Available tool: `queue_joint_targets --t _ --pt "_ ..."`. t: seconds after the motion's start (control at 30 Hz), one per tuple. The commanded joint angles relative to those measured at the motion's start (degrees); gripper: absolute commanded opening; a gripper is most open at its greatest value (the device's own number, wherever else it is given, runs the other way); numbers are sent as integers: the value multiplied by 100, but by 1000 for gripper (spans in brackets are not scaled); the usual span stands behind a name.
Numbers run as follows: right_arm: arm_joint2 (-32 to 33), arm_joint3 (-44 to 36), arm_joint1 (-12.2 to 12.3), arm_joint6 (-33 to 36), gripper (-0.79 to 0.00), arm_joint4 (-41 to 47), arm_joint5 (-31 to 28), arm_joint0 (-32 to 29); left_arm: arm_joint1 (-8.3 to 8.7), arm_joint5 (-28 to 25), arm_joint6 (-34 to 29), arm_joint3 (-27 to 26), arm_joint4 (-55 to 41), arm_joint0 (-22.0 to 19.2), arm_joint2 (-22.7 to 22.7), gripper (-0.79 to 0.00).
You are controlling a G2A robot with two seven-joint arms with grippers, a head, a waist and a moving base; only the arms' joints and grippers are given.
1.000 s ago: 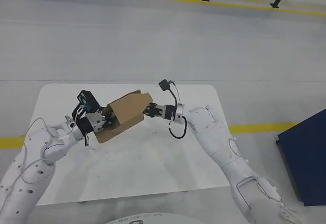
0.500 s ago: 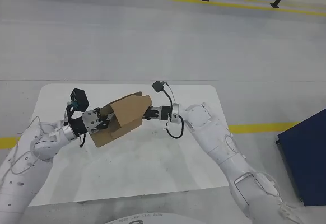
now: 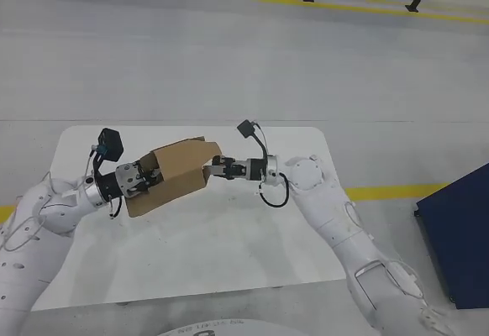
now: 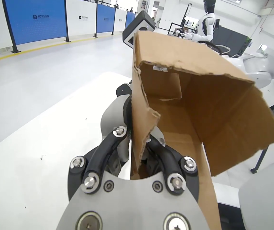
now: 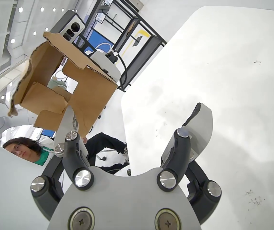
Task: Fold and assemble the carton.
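Carton: a brown cardboard carton [image 3: 170, 170], partly opened into a tube with ragged flap edges. It is held up above the table [image 3: 228, 252], toward its far edge.
Left gripper: my left gripper [image 4: 139, 142] is closed, pinching one side wall of the carton.
Right gripper: my right gripper [image 5: 134, 111] is spread wide at the carton's opposite end. It seems to touch a flap, though I can't be sure.
Handling: I judge it light, thin and easily creased or torn. It is best gripped on flat panels near fold lines, not on the torn edges.
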Motion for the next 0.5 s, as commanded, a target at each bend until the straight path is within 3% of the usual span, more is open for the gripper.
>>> queue_joint_targets --t 0.0,0.47 --pt "-17 -38 2 -25 -49 -40 31 -13 9 1 -47 25 -47 -27 30 -785" --pt "288 36 86 -106 -46 315 -222 -192 90 1 30 24 -169 -25 20 -785"
